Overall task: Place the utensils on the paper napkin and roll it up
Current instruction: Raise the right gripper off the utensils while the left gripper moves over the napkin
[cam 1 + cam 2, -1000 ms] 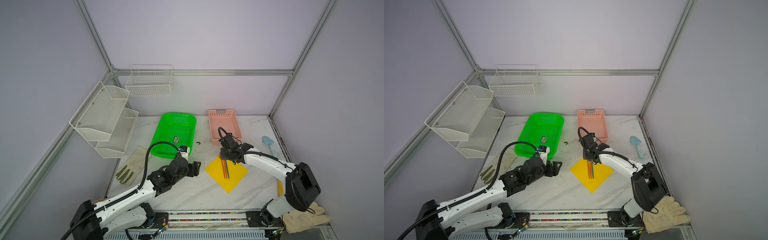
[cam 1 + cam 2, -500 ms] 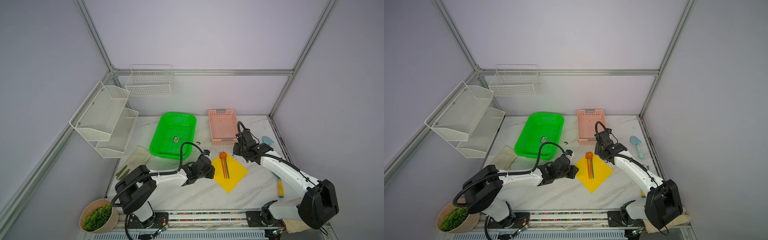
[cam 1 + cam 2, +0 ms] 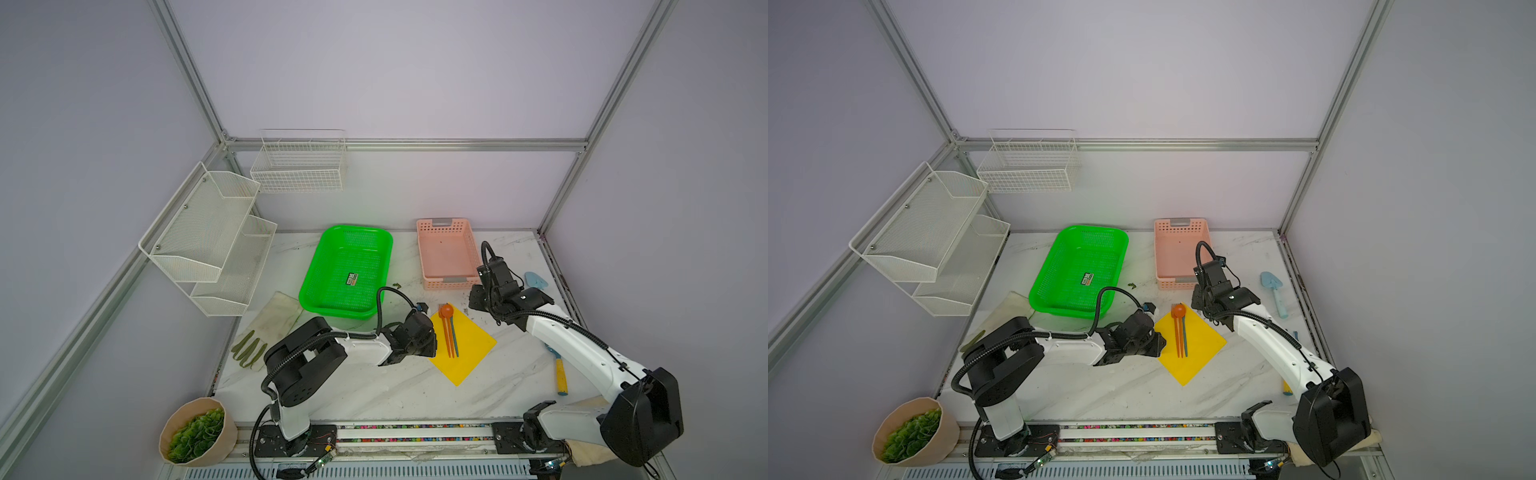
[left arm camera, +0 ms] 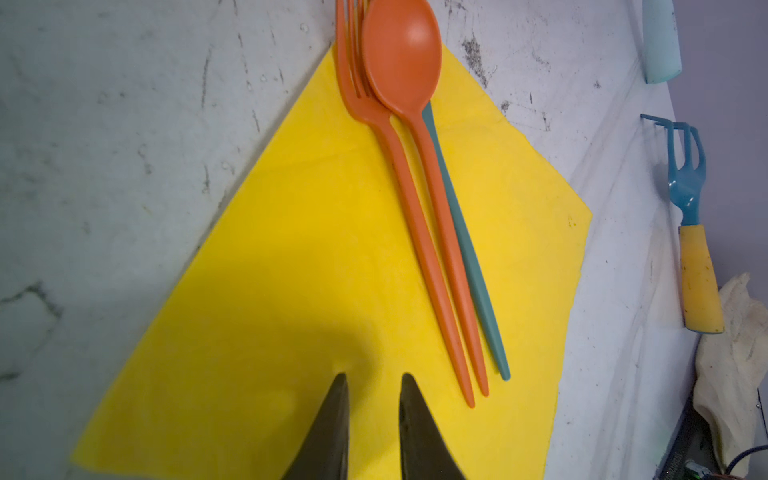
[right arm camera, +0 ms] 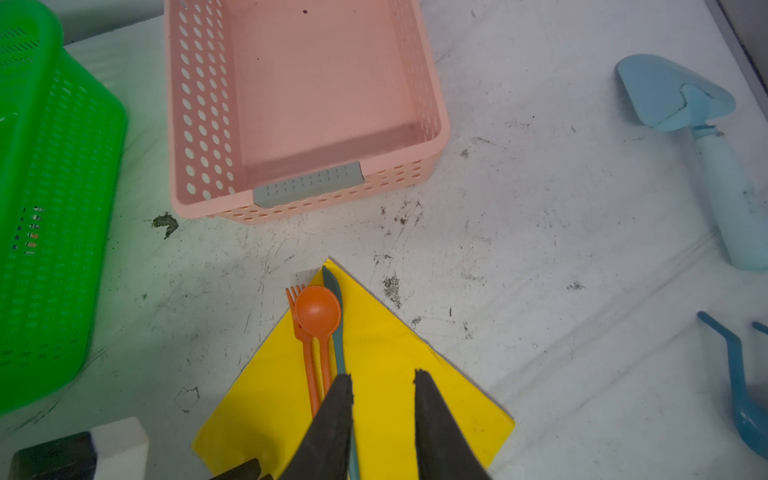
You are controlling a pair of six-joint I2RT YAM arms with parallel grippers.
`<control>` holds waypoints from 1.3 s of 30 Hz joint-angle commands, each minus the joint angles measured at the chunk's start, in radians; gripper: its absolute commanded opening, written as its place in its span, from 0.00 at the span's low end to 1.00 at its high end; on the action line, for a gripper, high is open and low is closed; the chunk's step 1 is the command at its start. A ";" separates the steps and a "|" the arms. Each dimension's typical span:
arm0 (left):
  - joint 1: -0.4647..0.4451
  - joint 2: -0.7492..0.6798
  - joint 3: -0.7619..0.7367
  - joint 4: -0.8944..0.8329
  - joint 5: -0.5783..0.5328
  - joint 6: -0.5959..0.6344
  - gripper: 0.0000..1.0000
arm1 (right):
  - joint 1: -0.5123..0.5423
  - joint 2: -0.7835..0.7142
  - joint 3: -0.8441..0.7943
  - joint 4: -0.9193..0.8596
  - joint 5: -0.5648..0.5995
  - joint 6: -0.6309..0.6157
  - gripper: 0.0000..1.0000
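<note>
Left gripper and right gripper, fingers narrowly parted and empty, flank the napkin; rolling could push the loose utensils, overhanging its upper corner, off the sheet.

- The paper napkin is thin yellow paper, matt, with a faint fibrous grain and a few soft creases.
- On the napkin, the orange spoon is smooth plastic with a soft sheen on its bowl. The orange fork and the teal piece have the same smooth, satin plastic.
- Under the napkin, the tabletop is a smooth, white, marble-patterned surface, scuffed with dark smudges.
- Near the napkin, the pink basket is perforated, slightly glossy plastic with a matt grey tab.
- Near the napkin, the green basket is shiny moulded plastic mesh.
- Well apart from the napkin, the toy shovel is pale blue matt plastic, grubby.
- Well apart from the napkin, the hand rake has a glossy blue plastic head and a stained yellow grip.
- Further from the napkin, past the rake, the glove is cream cloth, rough and crumpled.
</note>
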 commanded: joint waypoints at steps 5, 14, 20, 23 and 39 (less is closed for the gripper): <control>0.018 -0.001 0.021 0.054 -0.015 -0.029 0.22 | -0.004 -0.029 -0.015 -0.006 -0.009 -0.009 0.28; 0.050 0.002 -0.028 0.040 -0.003 -0.030 0.18 | -0.003 -0.038 -0.011 -0.006 -0.016 -0.013 0.28; 0.050 0.023 -0.006 -0.042 -0.015 -0.016 0.11 | -0.004 -0.045 -0.005 -0.005 -0.023 -0.013 0.27; 0.049 0.030 0.021 -0.120 -0.048 -0.003 0.11 | -0.004 -0.051 -0.002 -0.006 -0.025 -0.013 0.27; 0.100 -0.021 -0.048 -0.244 -0.140 -0.006 0.08 | -0.004 -0.051 -0.004 -0.001 -0.043 -0.023 0.26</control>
